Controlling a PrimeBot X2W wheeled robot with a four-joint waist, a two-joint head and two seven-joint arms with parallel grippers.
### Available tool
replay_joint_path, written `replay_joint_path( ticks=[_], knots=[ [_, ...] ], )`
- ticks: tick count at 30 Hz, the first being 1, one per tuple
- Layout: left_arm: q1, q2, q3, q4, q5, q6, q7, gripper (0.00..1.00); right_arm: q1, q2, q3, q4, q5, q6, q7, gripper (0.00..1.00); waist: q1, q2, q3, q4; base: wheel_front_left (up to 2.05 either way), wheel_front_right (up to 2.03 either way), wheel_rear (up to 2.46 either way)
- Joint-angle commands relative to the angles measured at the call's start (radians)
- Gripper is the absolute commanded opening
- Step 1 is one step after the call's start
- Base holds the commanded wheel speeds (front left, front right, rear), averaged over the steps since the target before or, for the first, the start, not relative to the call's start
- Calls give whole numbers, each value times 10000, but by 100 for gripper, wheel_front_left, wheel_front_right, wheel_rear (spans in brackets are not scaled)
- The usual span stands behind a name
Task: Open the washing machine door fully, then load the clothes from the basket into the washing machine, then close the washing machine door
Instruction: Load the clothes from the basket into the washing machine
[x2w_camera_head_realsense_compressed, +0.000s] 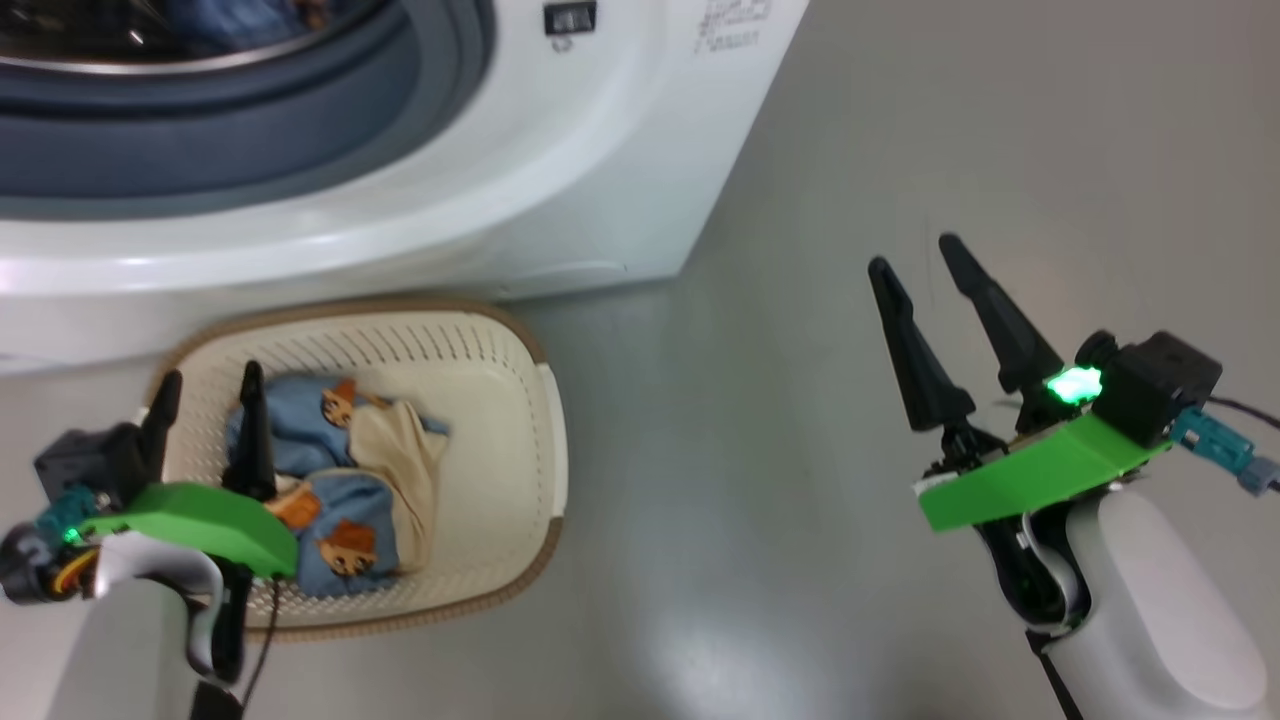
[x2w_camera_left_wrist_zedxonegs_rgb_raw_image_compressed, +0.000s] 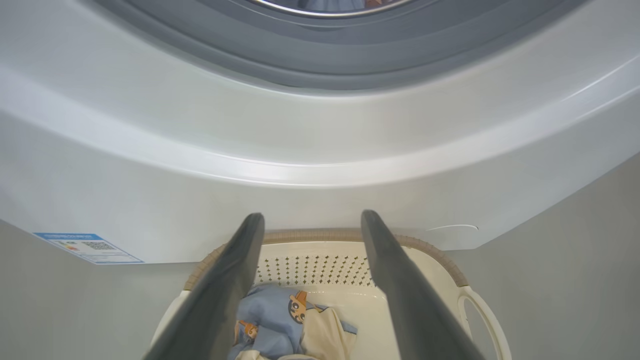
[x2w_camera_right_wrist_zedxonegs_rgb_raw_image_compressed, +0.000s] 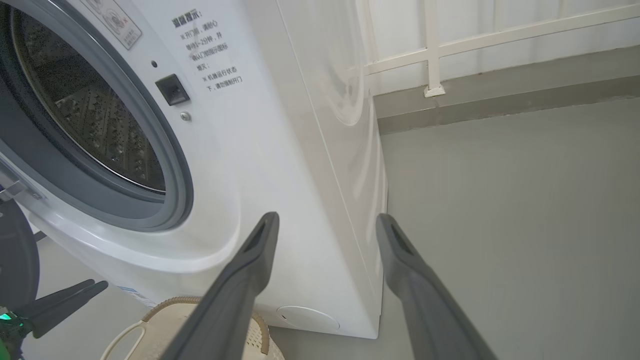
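Note:
The cream basket (x2w_camera_head_realsense_compressed: 520, 420) stands on the floor against the white washing machine (x2w_camera_head_realsense_compressed: 560, 180). In it lie the clothes (x2w_camera_head_realsense_compressed: 340, 470), light-blue printed pieces with some cream fabric. My left gripper (x2w_camera_head_realsense_compressed: 210, 385) hangs open above the basket's left side with nothing between its fingers; the left wrist view has the clothes (x2w_camera_left_wrist_zedxonegs_rgb_raw_image_compressed: 275, 315) below the fingers. Out over bare floor to the right, my right gripper (x2w_camera_head_realsense_compressed: 913, 255) is open and empty. The drum (x2w_camera_right_wrist_zedxonegs_rgb_raw_image_compressed: 95, 115) is uncovered. The washing machine door (x2w_camera_right_wrist_zedxonegs_rgb_raw_image_compressed: 17, 255) shows as a dark rim swung off to the left.
Grey floor (x2w_camera_head_realsense_compressed: 800, 450) spreads right of the machine and basket. A white railing and low kerb (x2w_camera_right_wrist_zedxonegs_rgb_raw_image_compressed: 435, 75) run behind the machine. A blue label sticker (x2w_camera_left_wrist_zedxonegs_rgb_raw_image_compressed: 87, 247) sits low on the machine's front. Some blue fabric (x2w_camera_head_realsense_compressed: 240, 20) shows inside the drum.

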Motion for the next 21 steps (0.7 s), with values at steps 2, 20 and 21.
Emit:
replay_joint_path(
  ticks=[2, 20, 21],
  knots=[
    [-388, 518, 332, 329, 77, -81, -62, 100, -194, 67, 191, -320, 2, 16, -118, 100, 0, -1, 995, -354, 0, 0, 0],
    [-2858, 1350, 175, 4496, 77, -210, 55, 100, -1512, 534, 498, -594, 28, 16, -118, 100, 0, -1, 3298, -1292, 0, 0, 0],
    [-2973, 1396, 155, 4698, 71, -217, 75, 100, -1538, 557, 512, -597, 33, 16, -118, 100, 0, -1, 3377, -1345, 0, 0, 0]
  ],
)
